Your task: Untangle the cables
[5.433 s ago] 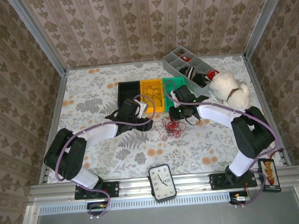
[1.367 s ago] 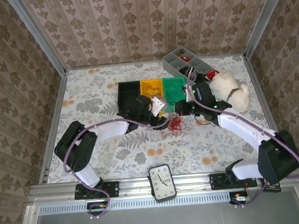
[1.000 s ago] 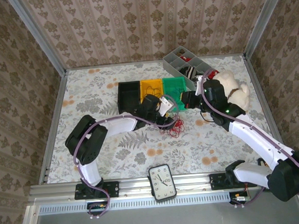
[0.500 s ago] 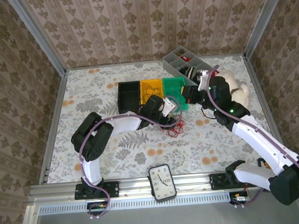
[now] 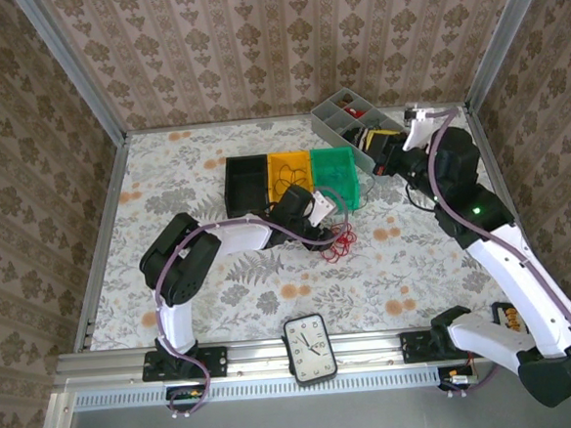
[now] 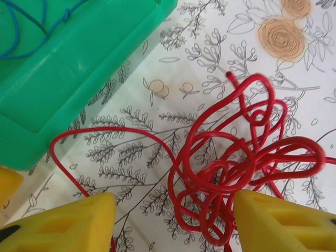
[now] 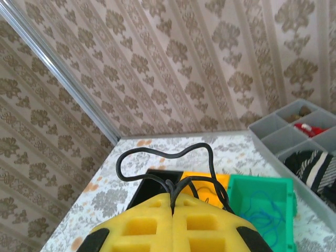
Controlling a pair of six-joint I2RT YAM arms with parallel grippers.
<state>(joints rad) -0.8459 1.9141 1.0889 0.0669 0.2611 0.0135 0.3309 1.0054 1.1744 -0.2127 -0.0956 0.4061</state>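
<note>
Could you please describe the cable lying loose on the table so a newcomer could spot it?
On the flowered table, find the row of black, yellow and green bins. In front of the green bin lies a loopy bunch, the open left gripper astride it. It is the red cable; the blue cable lies inside that bin and the right gripper pinches a black cable.

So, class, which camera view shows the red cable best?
The left wrist view: the red cable lies close up, each loop and crossing clear. The top external view shows it as a small red bunch near the green bin.
</note>
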